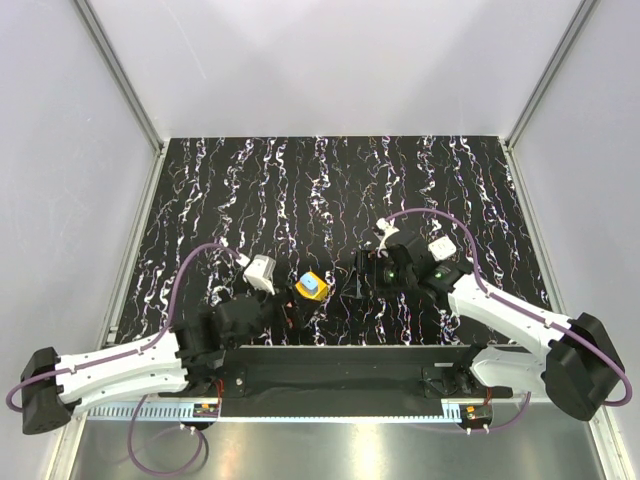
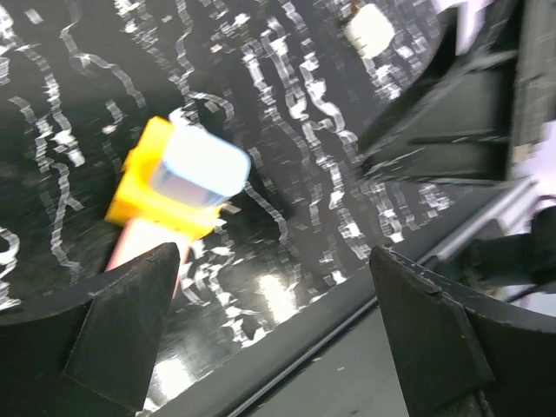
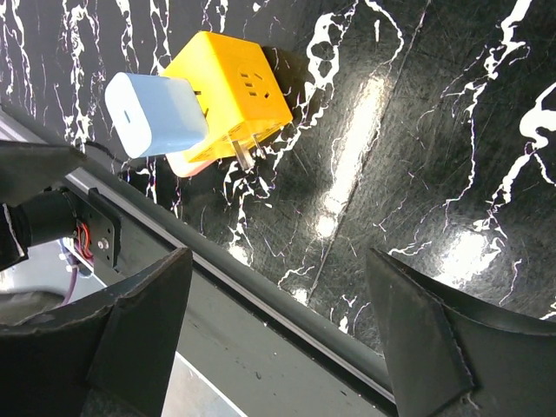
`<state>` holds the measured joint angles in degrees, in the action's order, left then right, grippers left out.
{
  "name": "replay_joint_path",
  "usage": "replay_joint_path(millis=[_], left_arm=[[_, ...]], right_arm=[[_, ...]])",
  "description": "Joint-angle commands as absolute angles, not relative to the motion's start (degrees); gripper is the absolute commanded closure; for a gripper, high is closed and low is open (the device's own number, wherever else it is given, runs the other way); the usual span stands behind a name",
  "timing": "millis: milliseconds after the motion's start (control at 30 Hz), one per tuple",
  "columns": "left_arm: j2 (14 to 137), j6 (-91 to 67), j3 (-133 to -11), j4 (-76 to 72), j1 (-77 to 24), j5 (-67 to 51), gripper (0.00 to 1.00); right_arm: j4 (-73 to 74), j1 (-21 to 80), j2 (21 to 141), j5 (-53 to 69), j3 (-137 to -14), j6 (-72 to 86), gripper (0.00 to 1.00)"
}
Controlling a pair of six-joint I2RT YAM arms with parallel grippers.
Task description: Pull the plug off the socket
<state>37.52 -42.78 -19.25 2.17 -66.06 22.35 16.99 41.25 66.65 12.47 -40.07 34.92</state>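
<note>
The socket (image 1: pixel 305 291) is a small yellow cube on the black marbled table between my arms. A pale blue plug (image 1: pixel 315 286) sticks out of one face. In the right wrist view the socket (image 3: pixel 239 87) lies tilted, with the plug (image 3: pixel 156 113) at its left, a pinkish face underneath and metal prongs showing at its lower edge. In the left wrist view the socket (image 2: pixel 161 200) and plug (image 2: pixel 204 165) are blurred, just beyond my left finger (image 2: pixel 122 321). My left gripper (image 1: pixel 288 314) is open and empty just left of the socket. My right gripper (image 1: pixel 362 274) is open and empty to its right.
The table's near edge, a dark rail (image 1: pixel 340 352) with a metal strip (image 1: pixel 330 410) behind it, runs just under both grippers. Grey walls (image 1: pixel 60 180) close in the table on three sides. The right arm (image 2: pixel 469 113) looms in the left wrist view.
</note>
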Motion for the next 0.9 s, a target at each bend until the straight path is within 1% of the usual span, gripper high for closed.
replay_joint_path(millis=[0,100,200,267,300,333,467,633,700,867], left_arm=[[39.45,-40.96,-18.64,6.86,-64.96,23.48,0.04],[43.4,-39.03,-18.28,4.23,-64.43,22.32,0.01],[47.7,-37.18,-17.58,2.11,-61.1,21.54,0.01],[50.17,-36.22,-17.58,0.18,-58.46,19.0,0.05],[50.71,-34.73,-17.32,-2.0,-58.36,18.29,0.07],[51.15,-34.02,-17.23,-4.46,-58.36,18.54,0.08],[55.18,-29.54,-18.71,-6.24,-58.36,20.04,0.07],[58.97,-24.08,-19.86,-9.93,-58.36,17.49,0.06],[60.9,-24.08,-20.65,-9.41,-58.45,18.19,0.08],[63.45,-21.45,-22.06,-10.9,-58.36,18.9,0.09]], right_arm=[[17.23,41.75,65.3,11.25,-43.07,32.96,0.12],[17.31,41.75,64.51,12.3,-43.42,31.82,0.1],[17.67,41.75,63.11,12.13,-43.16,31.38,0.09],[17.84,41.57,62.41,12.04,-42.8,31.2,0.08],[17.75,41.66,62.32,12.22,-42.72,31.2,0.08],[17.84,41.66,62.23,12.22,-42.45,31.11,0.08],[17.84,41.66,62.58,12.48,-42.36,30.85,0.08],[17.75,41.66,63.02,12.48,-42.89,30.5,0.08],[17.75,41.66,63.37,12.74,-43.15,30.59,0.08],[17.75,41.57,63.81,13.36,-43.42,30.5,0.08]])
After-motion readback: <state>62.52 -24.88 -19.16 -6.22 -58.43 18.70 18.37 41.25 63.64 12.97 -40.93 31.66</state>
